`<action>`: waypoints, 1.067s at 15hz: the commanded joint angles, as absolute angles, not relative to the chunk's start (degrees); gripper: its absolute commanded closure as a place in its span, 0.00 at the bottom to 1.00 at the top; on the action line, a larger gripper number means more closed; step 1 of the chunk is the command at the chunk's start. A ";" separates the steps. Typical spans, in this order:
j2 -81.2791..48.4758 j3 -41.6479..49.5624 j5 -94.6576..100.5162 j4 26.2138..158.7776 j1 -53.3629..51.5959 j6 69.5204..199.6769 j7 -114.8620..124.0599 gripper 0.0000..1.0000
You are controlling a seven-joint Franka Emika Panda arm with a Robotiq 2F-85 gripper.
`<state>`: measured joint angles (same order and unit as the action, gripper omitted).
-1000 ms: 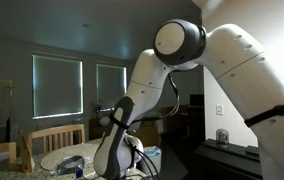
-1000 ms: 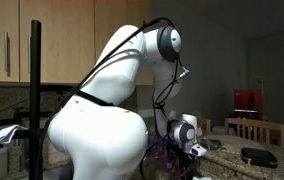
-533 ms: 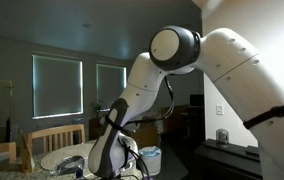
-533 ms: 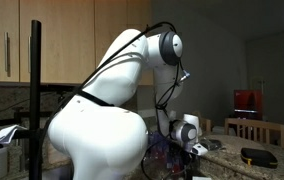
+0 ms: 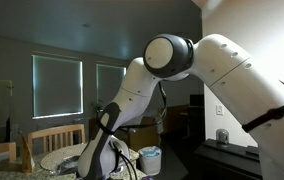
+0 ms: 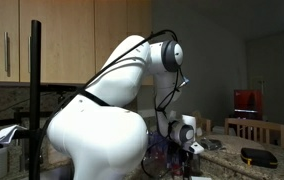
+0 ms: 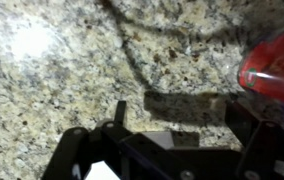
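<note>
In the wrist view my gripper (image 7: 182, 118) hangs low over a speckled granite countertop (image 7: 72, 70). Its two dark fingers stand wide apart with bare stone, shadow and part of a white object between them. A blurred red object (image 7: 274, 65) lies at the right edge, just beyond the right finger (image 7: 246, 122), and I cannot tell whether they touch. In both exterior views the arm bends down to the counter, and the gripper itself is mostly hidden behind the wrist (image 5: 94, 160) (image 6: 186, 138).
A white bin with a blue liner (image 5: 150, 158) stands beside the arm, on the floor beyond the counter. Wooden chairs (image 5: 54, 137) stand behind it. A dark flat object (image 6: 258, 155) lies on the counter, with a red appliance (image 6: 247, 100) further back. A black pole (image 6: 34, 100) stands close to the camera.
The arm has swung lower and to the left in one exterior view, which uncovers the white bin beside it. The gripper has moved level, at about the same height over the counter.
</note>
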<state>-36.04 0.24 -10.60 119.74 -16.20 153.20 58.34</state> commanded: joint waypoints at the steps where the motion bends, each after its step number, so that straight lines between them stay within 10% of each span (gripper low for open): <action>1: -36.59 2.93 -7.69 118.73 -19.11 156.46 60.00 0.00; 16: -38.11 15.81 6.35 117.38 -29.50 161.77 62.19 0.00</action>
<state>-37.75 13.29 3.07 117.09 -27.42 159.21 59.51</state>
